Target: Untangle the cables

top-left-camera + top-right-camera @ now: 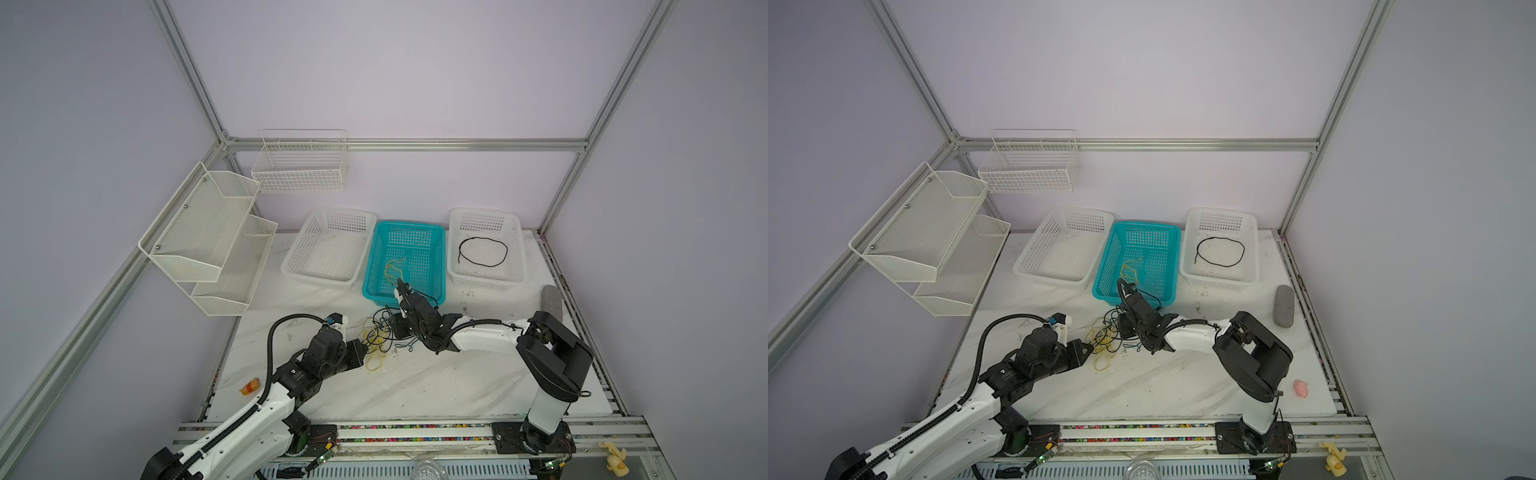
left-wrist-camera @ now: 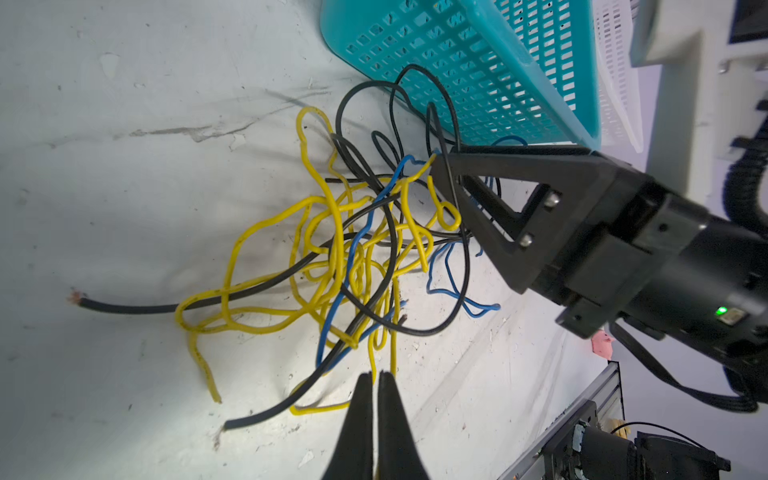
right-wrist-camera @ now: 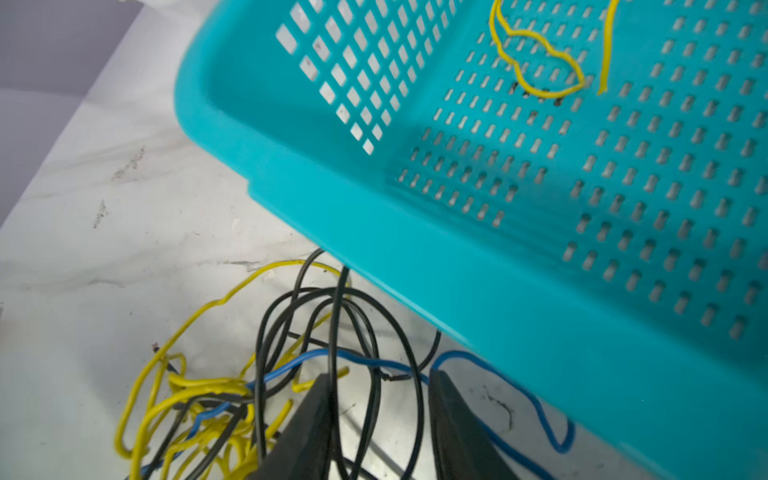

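Figuring these cables (image 2: 336, 249) are light, bendy and snaggy, we'd pinch one free black end (image 2: 95, 304). They're heaped on the tabletop (image 2: 124, 208) by the teal basket (image 2: 457, 62). Left gripper (image 2: 376, 376) is closed; right gripper (image 3: 384, 378) is spread around a few.

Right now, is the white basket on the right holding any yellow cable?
No, the right white basket holds only one black cable, lying in a loose loop.

Left claw (image 2: 374, 376) fingers cut off by frame edge; a yellow strand of the cables (image 2: 353, 257) runs behind its tips, pinched or not unclear. Past the right claw (image 3: 380, 378), black strands vanish under blurred teal basket (image 3: 498, 291), itself cropped.
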### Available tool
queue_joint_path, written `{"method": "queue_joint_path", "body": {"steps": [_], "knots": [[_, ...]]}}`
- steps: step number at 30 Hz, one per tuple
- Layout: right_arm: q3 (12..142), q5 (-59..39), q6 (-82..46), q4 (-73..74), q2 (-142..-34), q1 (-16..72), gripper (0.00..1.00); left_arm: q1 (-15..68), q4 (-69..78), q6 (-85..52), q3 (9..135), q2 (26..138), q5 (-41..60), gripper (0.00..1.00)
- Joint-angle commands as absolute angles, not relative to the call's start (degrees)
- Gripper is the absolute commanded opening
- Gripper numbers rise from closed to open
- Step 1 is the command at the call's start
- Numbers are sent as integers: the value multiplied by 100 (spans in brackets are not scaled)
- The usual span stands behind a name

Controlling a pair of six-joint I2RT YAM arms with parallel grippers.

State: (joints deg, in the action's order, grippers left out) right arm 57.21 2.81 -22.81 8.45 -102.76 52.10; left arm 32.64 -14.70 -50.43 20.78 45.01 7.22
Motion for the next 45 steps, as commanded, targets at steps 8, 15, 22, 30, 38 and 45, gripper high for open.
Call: {"method": "queue_joint_path", "body": {"steps": [8,15,22,30,38,45], "knots": [[5740,459,-2163,1049,-9999,5231,8,3237,-1475,-5027,1855,4439,738,0],[5721,381,-2035,695,-9111,5232,0,3242,-1444,-5019,1843,4586,679,0],[5997,225,-1966,154,-7968,5233,0,3242,-1322,-5080,1758,4816,624,0],[6669,8,-1888,-382,-7110,5231,0,3235,-1214,-5071,1697,4974,626,0],[7417,297,-1743,-809,-6491,5230,0,3237,-1158,-5036,1658,5106,610,0],[8006,527,-1639,-1040,-6217,5236,0,3243,-1088,-4992,1652,5250,615,0]]}}
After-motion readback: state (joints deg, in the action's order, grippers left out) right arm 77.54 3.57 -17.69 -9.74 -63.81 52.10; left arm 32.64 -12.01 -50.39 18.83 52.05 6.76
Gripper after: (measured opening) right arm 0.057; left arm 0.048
